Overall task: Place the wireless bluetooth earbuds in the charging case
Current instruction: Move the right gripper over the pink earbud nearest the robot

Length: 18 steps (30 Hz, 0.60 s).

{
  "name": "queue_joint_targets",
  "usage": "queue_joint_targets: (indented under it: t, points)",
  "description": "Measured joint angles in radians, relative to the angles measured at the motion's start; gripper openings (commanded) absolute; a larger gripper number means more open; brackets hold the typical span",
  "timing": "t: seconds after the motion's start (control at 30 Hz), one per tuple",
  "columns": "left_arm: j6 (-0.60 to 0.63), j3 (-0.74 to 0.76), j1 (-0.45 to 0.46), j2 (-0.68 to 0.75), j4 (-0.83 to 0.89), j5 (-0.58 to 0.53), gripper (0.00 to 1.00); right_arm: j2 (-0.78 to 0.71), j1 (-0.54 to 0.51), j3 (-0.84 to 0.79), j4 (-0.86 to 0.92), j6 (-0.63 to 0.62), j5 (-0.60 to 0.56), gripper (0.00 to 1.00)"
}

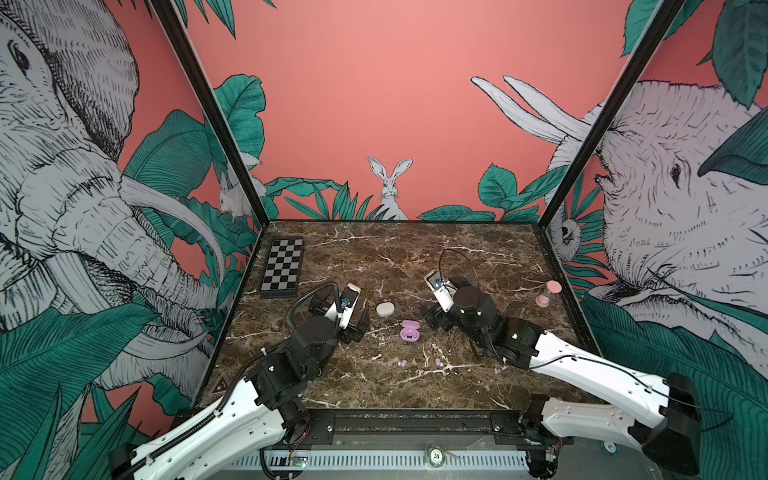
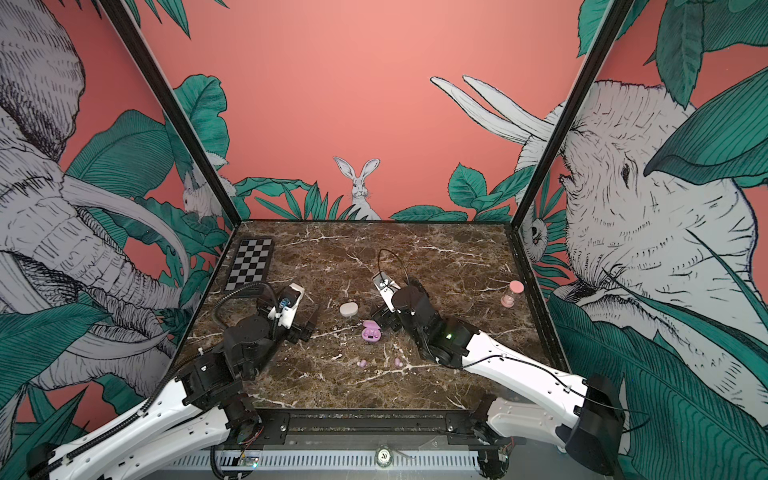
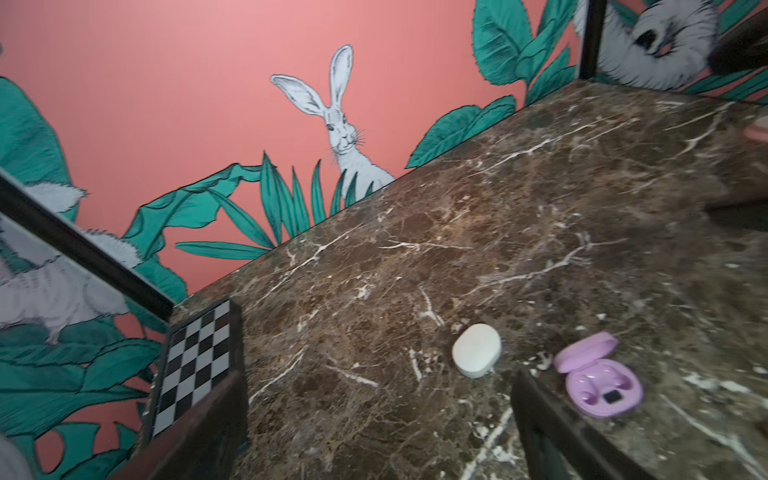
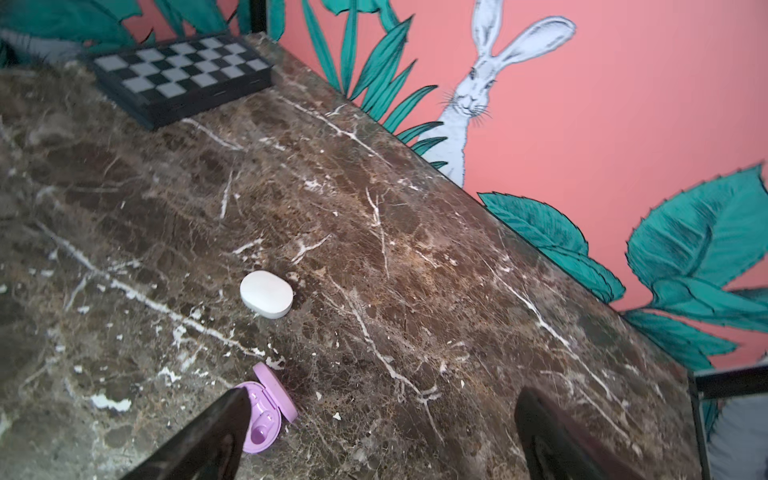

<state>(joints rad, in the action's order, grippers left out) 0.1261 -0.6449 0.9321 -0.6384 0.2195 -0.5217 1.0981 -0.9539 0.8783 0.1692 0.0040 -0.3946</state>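
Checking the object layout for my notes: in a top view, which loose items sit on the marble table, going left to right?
chessboard → closed white case → open purple case → purple earbud → pink hourglass. The other purple earbud overlaps the open purple case's span, so it is left out.

Your right gripper (image 4: pixel 382 395) stands with its jaws wide apart and mostly bare marble between them, the lilac charging case poking in beside the left finger. One dark finger (image 4: pixel 195 436) covers part of the lilac charging case (image 4: pixel 268 409), which lies on the tabletop (image 4: pixel 415 257) with its lid swung up and its moulded inside showing. Whether that finger touches the case, you cannot tell. Further towards the back edge you see the white case (image 4: pixel 266 294), closed and lying flat, apart from the lilac one. The chessboard (image 4: pixel 183 70) sits at a back corner of the tabletop. Behind the back edge, the pink wall (image 4: pixel 623 124) bears a painted rabbit (image 4: pixel 469 104) among green leaves.
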Motion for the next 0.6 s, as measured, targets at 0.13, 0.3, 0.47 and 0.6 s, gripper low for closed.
queue_joint_targets:
  t: [0.13,0.3,0.47,0.6]
  points:
    - [-0.06,-0.124,0.0,-0.063,0.109,0.12,0.99,-0.018,0.005,0.014,0.103,0.132,-0.011,0.98]
    - [-0.171,-0.159,0.0,-0.13,0.181,0.238,0.99,-0.024,0.005,0.006,0.21,0.265,0.021,0.98]
    - [-0.269,-0.122,0.0,-0.208,0.193,0.275,0.99,-0.033,0.009,-0.003,0.301,0.41,0.093,0.98]
    - [-0.325,-0.054,0.0,-0.222,0.179,0.276,0.99,-0.031,0.012,-0.009,0.348,0.536,0.174,0.96]
